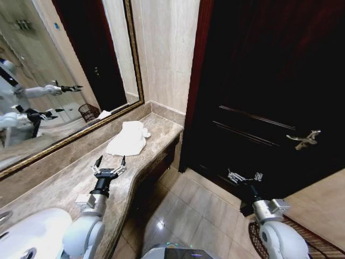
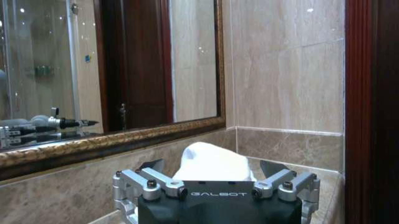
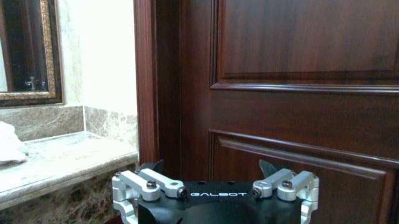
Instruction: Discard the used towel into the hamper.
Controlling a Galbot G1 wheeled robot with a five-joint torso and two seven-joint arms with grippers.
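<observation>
On both tool housings the white word "GALBOT" is readable. Crumpled and white, the used towel [image 1: 129,138] lies on the marble tabletop [image 1: 64,181] by the mirror [image 1: 48,81], just ahead of the left tool [image 1: 110,162], whose fingers are spread. Beside the dark wooden door [image 1: 259,86], the right tool [image 1: 243,177] hangs over the floor, fingers spread too.

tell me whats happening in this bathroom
A two-armed robot stands at a marble counter under a framed mirror. A crumpled white towel lies on the counter near the corner, untouched. The left gripper hovers over the counter, open and pointed at the towel, a little short of it. The right gripper is open too, held out over the floor in front of the dark wooden door, holding nothing. A hamper shows as a reflection in the mirror.
</observation>
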